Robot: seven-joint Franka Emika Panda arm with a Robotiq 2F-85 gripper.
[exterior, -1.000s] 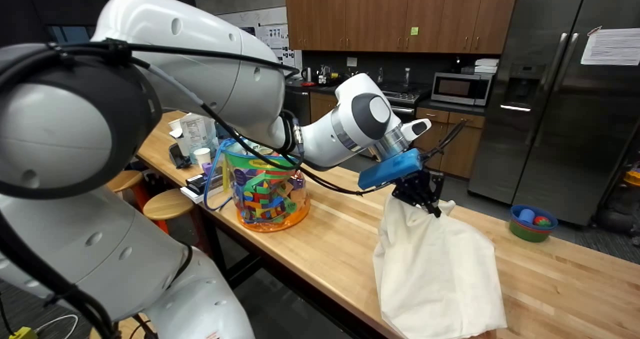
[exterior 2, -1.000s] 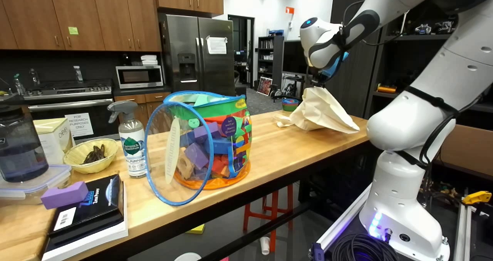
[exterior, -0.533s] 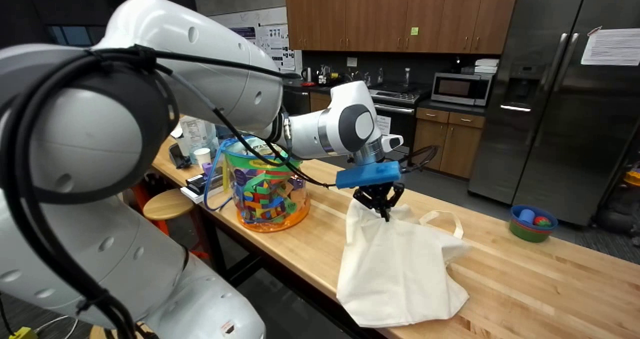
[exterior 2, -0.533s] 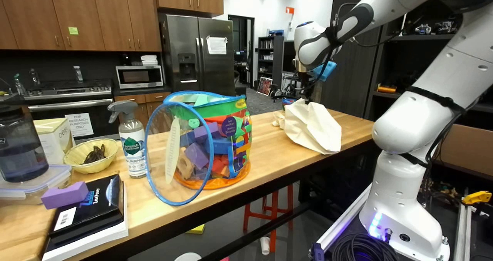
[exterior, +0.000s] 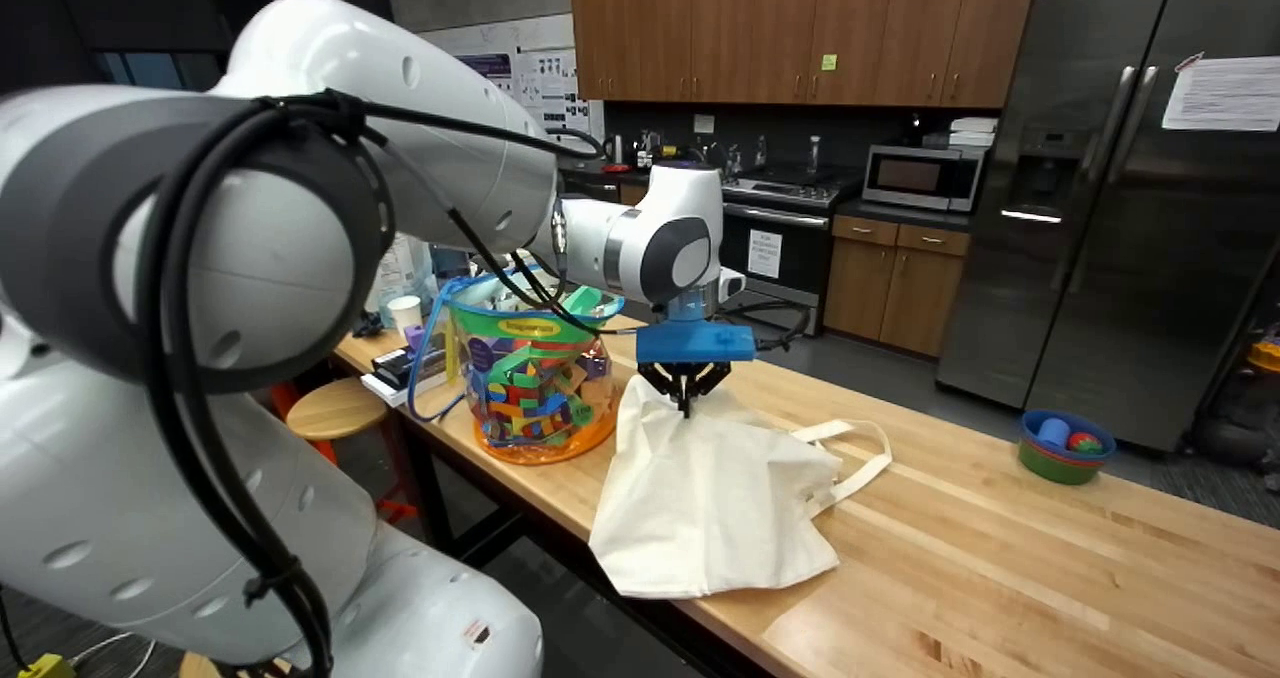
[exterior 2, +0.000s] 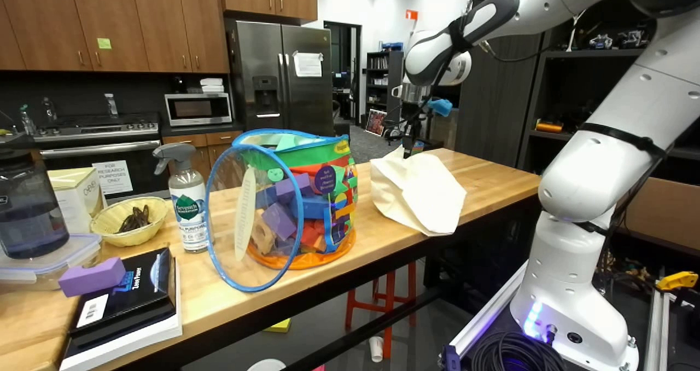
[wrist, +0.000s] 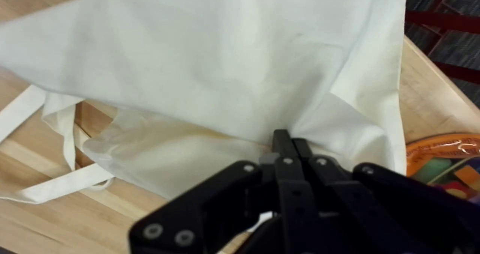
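"See the cloth bag (exterior: 715, 508)?"

"Near the block tub (exterior 2: 314, 160), on the same table (exterior: 1000, 558), with the gripper (exterior: 686, 408) pinched closed on its upper edge."

"What worries you?"

"Only 1 small pinch holds it — if that edge pulls taut, it might slip free. And swung closer to the tub, its loose folds could snag there."

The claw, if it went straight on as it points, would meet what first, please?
Probably more of the cream bag the claw grips, then the wooden tabletop; depth beneath is unclear.
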